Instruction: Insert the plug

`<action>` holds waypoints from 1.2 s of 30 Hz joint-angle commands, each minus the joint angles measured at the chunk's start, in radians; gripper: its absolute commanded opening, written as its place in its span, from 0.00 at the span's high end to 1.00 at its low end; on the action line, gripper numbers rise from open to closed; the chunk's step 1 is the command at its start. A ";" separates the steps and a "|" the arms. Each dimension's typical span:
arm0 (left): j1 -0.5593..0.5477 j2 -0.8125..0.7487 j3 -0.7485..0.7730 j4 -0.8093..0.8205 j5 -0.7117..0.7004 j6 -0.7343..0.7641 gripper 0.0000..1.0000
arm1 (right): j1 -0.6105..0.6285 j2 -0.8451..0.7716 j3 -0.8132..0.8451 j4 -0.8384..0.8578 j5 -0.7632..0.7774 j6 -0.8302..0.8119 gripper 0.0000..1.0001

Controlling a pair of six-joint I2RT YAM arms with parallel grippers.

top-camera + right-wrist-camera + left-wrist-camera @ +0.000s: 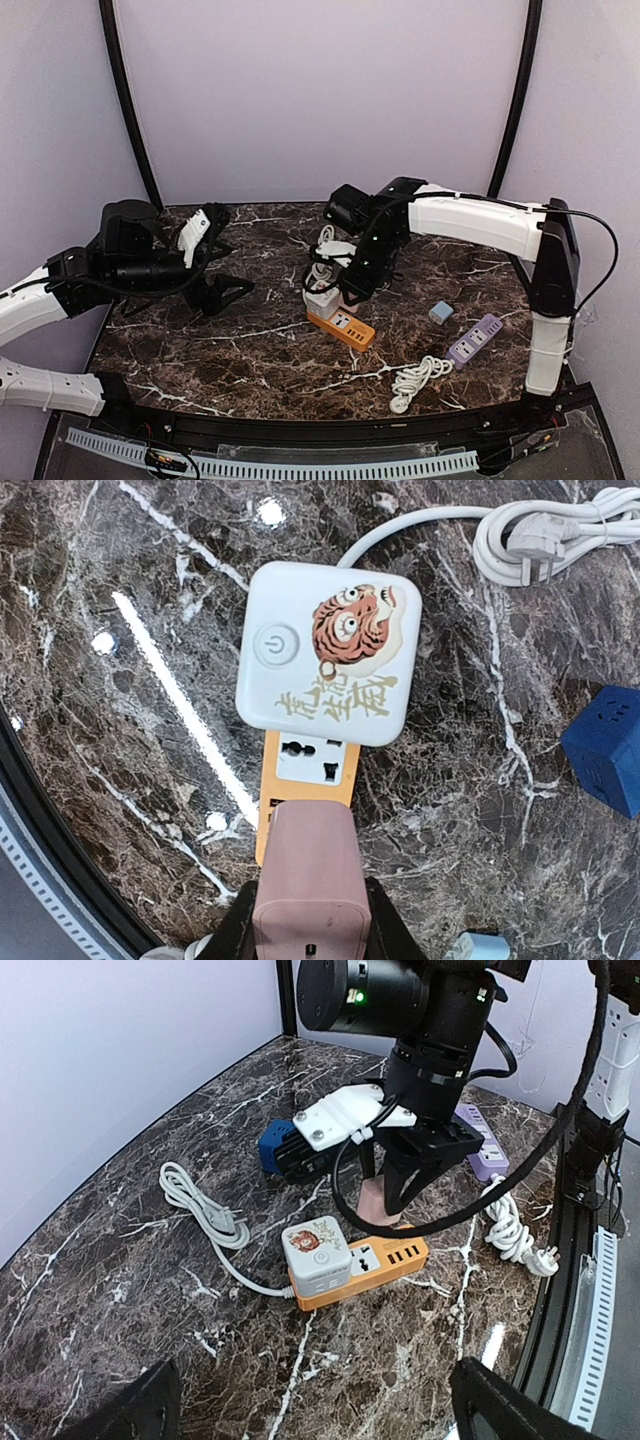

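A pink plug block (305, 870) is clamped between the fingers of my right gripper (310, 930), which is shut on it. The block hangs just above the orange power strip (265, 820), close to its free white socket (310, 760). A white cube adapter (330, 650) with a tiger picture sits on the strip's other end. From the left wrist the plug (380, 1200) shows under the right gripper (420, 1160), over the strip (400, 1260). My left gripper (215, 265) stands open at the left of the table, empty, well away from the strip (345, 328).
A purple power strip (474, 340) and a small blue-grey adapter (440, 313) lie to the right. A coiled white cable (418, 380) lies near the front edge. A blue cube (605, 745) and the strip's white cord (200, 1205) lie behind the strip.
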State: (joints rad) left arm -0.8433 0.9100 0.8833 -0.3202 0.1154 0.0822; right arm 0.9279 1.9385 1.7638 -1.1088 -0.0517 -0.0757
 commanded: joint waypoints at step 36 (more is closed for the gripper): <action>0.003 -0.121 -0.066 -0.053 -0.103 -0.070 0.01 | -0.001 0.126 -0.041 0.116 0.029 0.002 1.00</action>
State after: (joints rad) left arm -0.8433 0.7845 0.8345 -0.3550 0.0174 0.0170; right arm 0.9279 2.0510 1.7355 -1.0134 -0.0395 -0.0738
